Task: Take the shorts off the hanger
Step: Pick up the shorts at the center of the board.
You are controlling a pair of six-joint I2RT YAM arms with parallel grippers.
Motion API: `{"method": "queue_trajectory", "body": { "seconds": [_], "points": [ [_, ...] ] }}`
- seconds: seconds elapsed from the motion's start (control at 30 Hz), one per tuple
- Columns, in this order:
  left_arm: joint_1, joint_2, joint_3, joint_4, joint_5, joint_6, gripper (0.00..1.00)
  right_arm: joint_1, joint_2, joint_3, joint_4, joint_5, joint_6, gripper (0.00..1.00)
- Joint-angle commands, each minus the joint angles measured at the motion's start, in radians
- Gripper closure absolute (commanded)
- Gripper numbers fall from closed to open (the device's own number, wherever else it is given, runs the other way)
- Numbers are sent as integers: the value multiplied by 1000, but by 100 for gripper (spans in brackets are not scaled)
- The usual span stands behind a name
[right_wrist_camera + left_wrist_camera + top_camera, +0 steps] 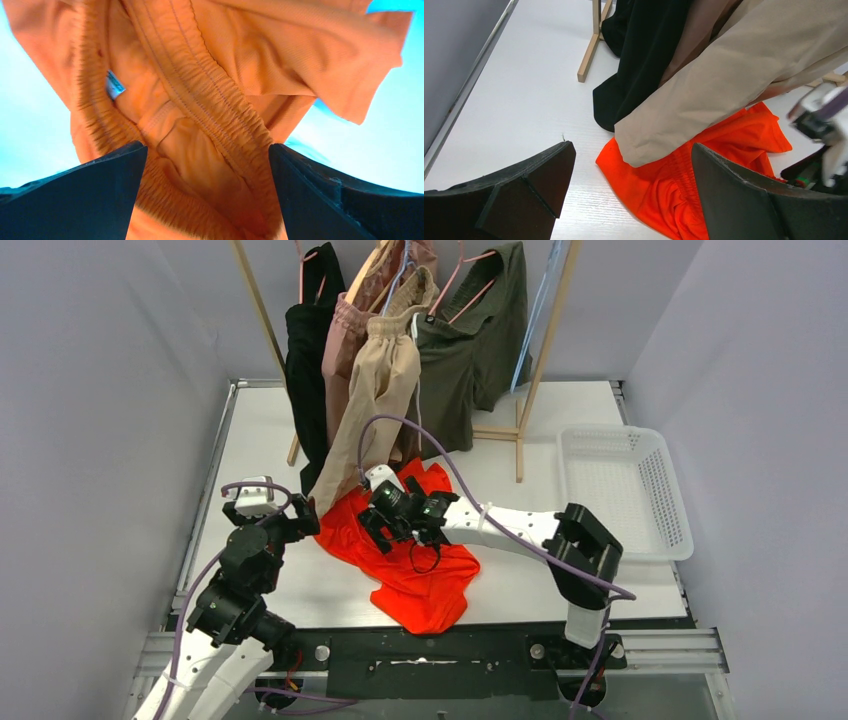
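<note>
Room: grey walls closing in a white table; wooden rack standing at far side; white basket sitting right.
Orange shorts: lying crumpled on table, near-centre, off any hanger; prob. that pair's step isn't done.
Right gripper: hanging right at the orange waistband w/ jaws spread wide, gripping nothing; contact unclear.
Left gripper: jaws apart, empty; facing the beige shorts, whose leg is draping onto the orange pair.
On rack: beige, pink shorts, olive shorts hanging beside a black garment; prob. next to come off.
</note>
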Motion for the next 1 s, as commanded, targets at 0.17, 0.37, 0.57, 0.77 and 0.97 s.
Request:
{"method": "queue_trajectory", "body": {
  "seconds": [0.17,0.37,0.57,0.77,0.97],
  "points": [
    [-2,-14,7,75,-8,7,13,96,-279,-160,239,4,3,2],
    [0,-19,4,81,-7,7,13,188,-155,-187,369,179,-171,2],
    [11,-10,6,65,-92,-11,14,197,-6,-19,119,392,-97,2],
    [15,-12,7,66,-102,-19,14,109,-98,-223,373,263,-95,3],
    [19,-14,3,69,-101,-18,15,-99,-34,-219,292,-104,117,2]
  ]
}}
